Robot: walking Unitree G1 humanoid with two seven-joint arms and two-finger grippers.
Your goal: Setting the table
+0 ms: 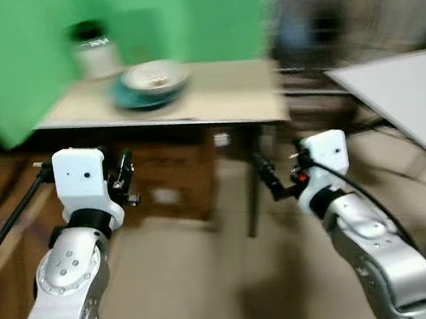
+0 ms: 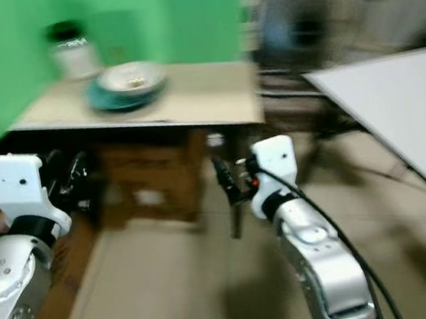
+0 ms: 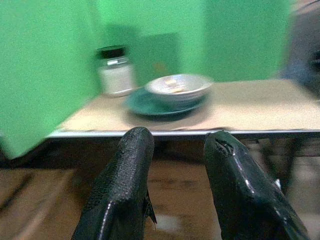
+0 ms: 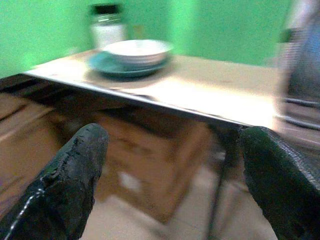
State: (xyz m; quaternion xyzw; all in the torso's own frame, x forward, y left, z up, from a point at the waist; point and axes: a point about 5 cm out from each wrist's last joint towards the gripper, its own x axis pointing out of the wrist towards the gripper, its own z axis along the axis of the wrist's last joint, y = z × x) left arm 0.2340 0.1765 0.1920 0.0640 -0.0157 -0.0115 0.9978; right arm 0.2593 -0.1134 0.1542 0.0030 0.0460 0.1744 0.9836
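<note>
The views are blurred. A white bowl [image 1: 156, 75] sits on a teal plate [image 1: 138, 99] at the back left of a beige table [image 1: 229, 96], beside a white jar with a black lid [image 1: 95, 51]. Both arms are raised in front of me, short of the table and higher than its edge. My left gripper [image 1: 126, 177] is open and holds nothing; in its wrist view the bowl [image 3: 177, 87] lies straight ahead. My right gripper [image 1: 269, 176] stands wide open and empty, pointing at the table's edge [image 4: 165, 102].
A green backdrop [image 1: 31, 49] stands behind and left of the table. A cardboard box [image 1: 173, 183] sits under it, next to a dark table leg [image 1: 252, 197]. A white tabletop [image 1: 414, 98] juts in at the right. Tiled floor lies between.
</note>
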